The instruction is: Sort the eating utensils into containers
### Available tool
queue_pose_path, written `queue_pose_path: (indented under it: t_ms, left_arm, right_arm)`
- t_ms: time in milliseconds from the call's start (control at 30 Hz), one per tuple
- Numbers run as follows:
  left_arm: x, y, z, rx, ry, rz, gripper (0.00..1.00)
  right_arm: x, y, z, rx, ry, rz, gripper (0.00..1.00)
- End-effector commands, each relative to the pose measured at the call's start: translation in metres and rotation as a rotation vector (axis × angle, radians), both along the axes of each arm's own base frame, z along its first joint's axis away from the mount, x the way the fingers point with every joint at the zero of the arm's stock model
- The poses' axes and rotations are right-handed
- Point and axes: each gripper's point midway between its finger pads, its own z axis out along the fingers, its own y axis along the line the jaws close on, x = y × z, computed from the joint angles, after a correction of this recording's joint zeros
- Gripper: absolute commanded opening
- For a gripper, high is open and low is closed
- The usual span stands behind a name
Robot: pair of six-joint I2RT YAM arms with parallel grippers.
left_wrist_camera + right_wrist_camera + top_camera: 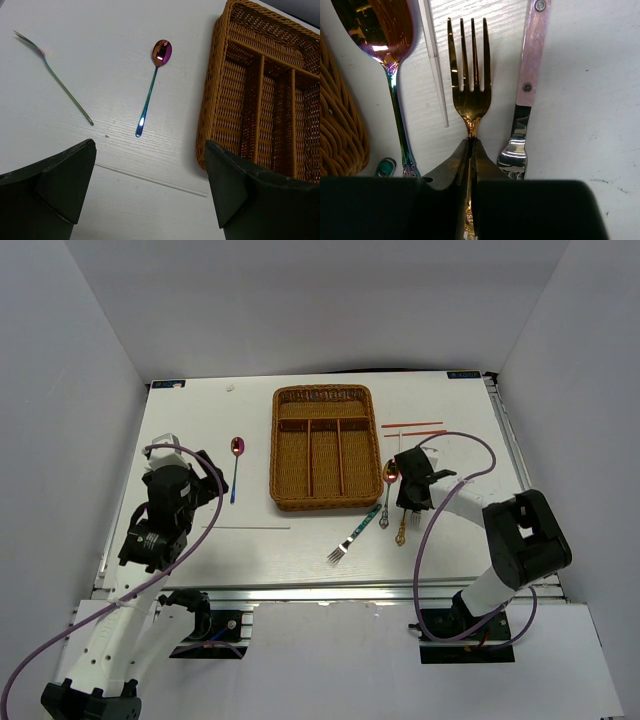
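Right black fingers [451,172] clamp the slim gold fork [470,100] at its neck, likely to lift it from the white bench's [290,550] right side into the brown woven wicker tray [322,395], while left fingers [55,185] hang apart near the left edge.

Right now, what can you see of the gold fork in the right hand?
The gold fork looks like polished metal, with four straight tines and an ornate neck. The right hand is shut on that neck. It sits between a coppery spoon and a pink-handled utensil, apart from both.
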Motion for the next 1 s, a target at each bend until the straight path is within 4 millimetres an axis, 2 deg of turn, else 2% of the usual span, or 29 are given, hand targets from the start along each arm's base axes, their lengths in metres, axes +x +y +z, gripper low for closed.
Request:
queue_pose_path:
  t_ms: [0, 100, 200, 267, 433, 500, 533, 600, 633, 700, 733, 767, 800, 833, 867, 900, 933, 967]
  left_arm:
    - [0.0, -0.003, -0.001, 0.002, 0.003, -0.016, 0.98]
    - [0.0, -0.003, -0.001, 0.002, 0.0, -0.016, 0.98]
    - [0.0, -0.003, -0.001, 0.002, 0.003, -0.016, 0.98]
    - [0.0, -0.003, -0.002, 0.003, 0.004, -0.016, 0.98]
    - [0.0, -0.003, -0.001, 0.002, 0.003, -0.016, 0.98]
    - [0.0, -0.003, -0.002, 0.003, 0.004, -0.014, 0.98]
    - [0.0, -0.003, -0.002, 0.003, 0.004, -0.014, 0.98]
    - [0.0, -0.003, -0.002, 0.003, 0.005, -0.014, 0.98]
    - [0.001, -0.003, -0.002, 0.003, 0.007, -0.014, 0.98]
    - [0.001, -0.003, -0.003, 0.003, 0.007, -0.014, 0.98]
    - [0.001, -0.003, -0.003, 0.005, 0.01, -0.013, 0.98]
    - [0.001, -0.003, -0.004, 0.005, 0.011, -0.013, 0.98]
    - [0.001, -0.003, -0.004, 0.006, 0.014, -0.013, 0.98]
    - [0.001, -0.003, -0.004, 0.005, 0.014, -0.012, 0.98]
    - [0.001, -0.003, -0.005, 0.006, 0.018, -0.011, 0.98]
    - [0.001, -0.003, -0.005, 0.006, 0.017, -0.011, 0.98]
    - [0.001, -0.003, -0.006, 0.006, 0.02, -0.012, 0.98]
    - [0.002, -0.003, -0.006, 0.008, 0.02, -0.014, 0.98]
  right_arm:
    - [-0.03, -0.017, -0.017, -0.045, 0.081, -0.032, 0.02]
    - [-0.035, -0.018, -0.008, -0.023, 0.057, -0.038, 0.0]
    - [-0.034, -0.016, 0.012, 0.004, 0.012, -0.035, 0.0]
    - [-0.03, -0.013, 0.028, 0.022, -0.021, -0.013, 0.0]
    - [-0.009, 0.003, 0.085, 0.089, -0.137, 0.049, 0.0]
    - [-0.001, 0.008, 0.101, 0.099, -0.173, 0.075, 0.0]
    - [0.006, 0.016, 0.114, 0.123, -0.193, 0.093, 0.0]
    - [0.016, 0.025, 0.125, 0.137, -0.206, 0.134, 0.0]
    - [0.027, 0.037, 0.136, 0.167, -0.215, 0.171, 0.0]
    - [0.042, 0.048, 0.146, 0.171, -0.231, 0.21, 0.0]
    - [0.05, 0.055, 0.141, 0.177, -0.21, 0.231, 0.0]
    - [0.065, 0.064, 0.158, 0.191, -0.247, 0.245, 0.0]
    - [0.072, 0.067, 0.161, 0.186, -0.246, 0.257, 0.0]
    - [0.08, 0.076, 0.149, 0.193, -0.205, 0.28, 0.0]
    - [0.093, 0.085, 0.162, 0.212, -0.232, 0.299, 0.0]
    - [0.099, 0.091, 0.161, 0.22, -0.229, 0.313, 0.0]
    - [0.105, 0.099, 0.147, 0.223, -0.194, 0.323, 0.0]
    - [0.118, 0.108, 0.155, 0.224, -0.208, 0.327, 0.0]
